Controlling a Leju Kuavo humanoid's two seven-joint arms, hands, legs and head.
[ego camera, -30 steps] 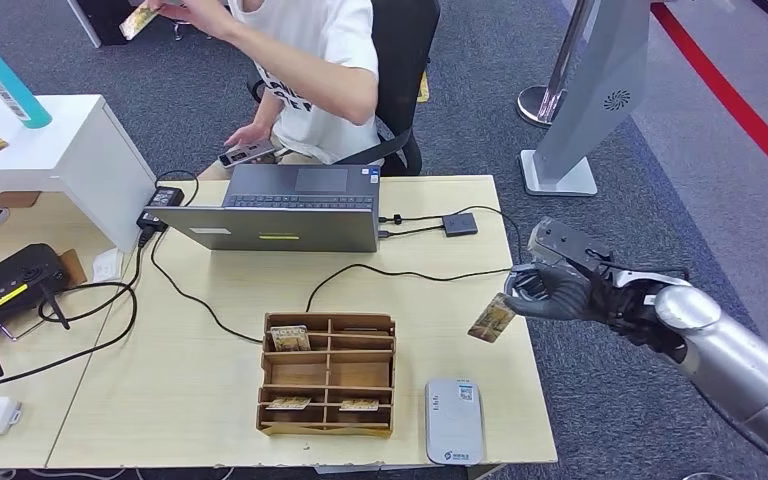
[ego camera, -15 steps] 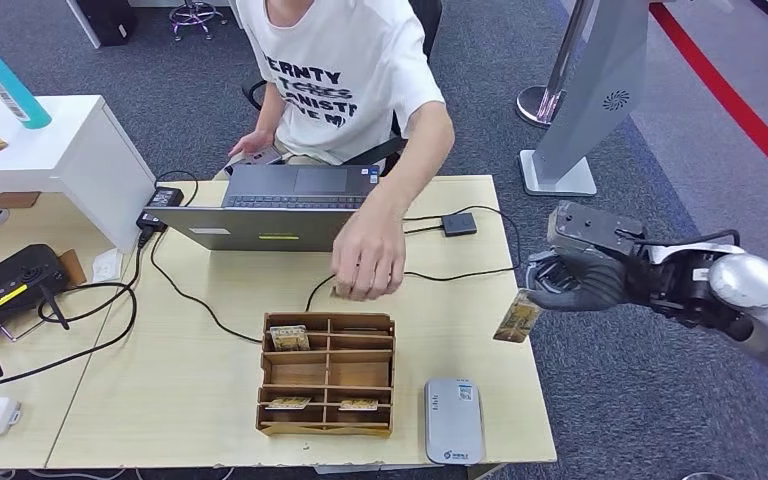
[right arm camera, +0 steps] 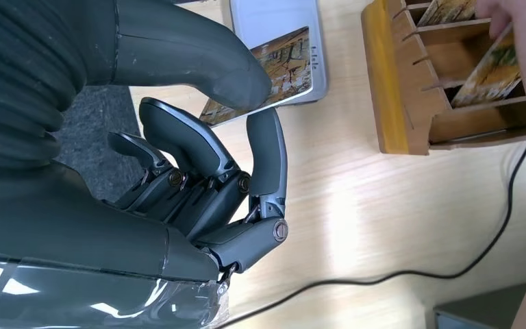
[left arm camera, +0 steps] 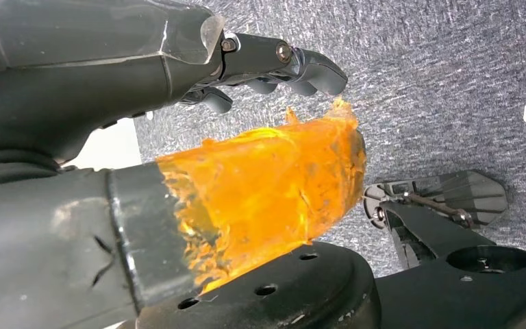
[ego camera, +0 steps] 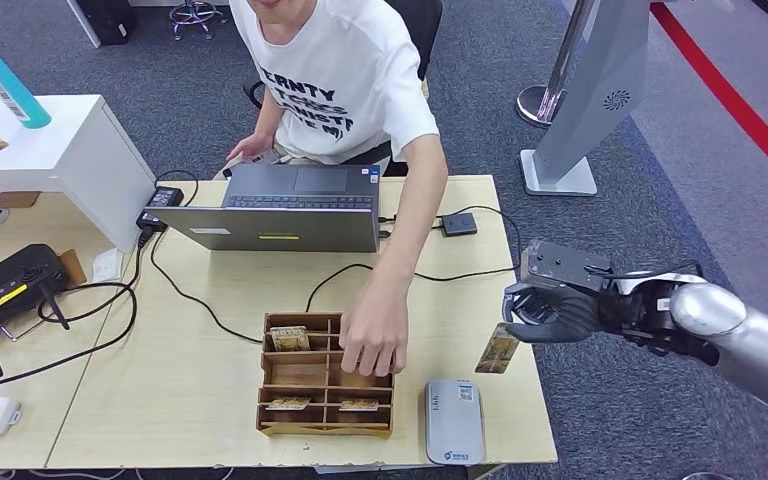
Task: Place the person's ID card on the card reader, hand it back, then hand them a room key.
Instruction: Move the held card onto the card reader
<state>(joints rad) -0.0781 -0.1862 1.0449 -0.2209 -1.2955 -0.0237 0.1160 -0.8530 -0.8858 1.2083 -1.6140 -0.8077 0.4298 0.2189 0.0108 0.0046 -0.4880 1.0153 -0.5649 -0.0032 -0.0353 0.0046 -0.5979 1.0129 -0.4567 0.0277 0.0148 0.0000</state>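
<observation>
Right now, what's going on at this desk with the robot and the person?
The robot's right hand pinches a card in the air near the table's right edge, above and beside the grey card reader. The seated person's hand reaches into the wooden card organizer. The card is not yet on the reader. The left hand hangs over the carpet.

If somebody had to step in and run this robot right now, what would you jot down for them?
Right hand: pinches the ID card off the table's right edge, not yet on the card reader.
Left hand: hangs over the carpet, holds nothing.
The person's hand is in the wooden card tray beside the reader.
Done: card taken.
Left: lay it on the reader, hand it back, hand over a room key, probably from the tray.
</observation>
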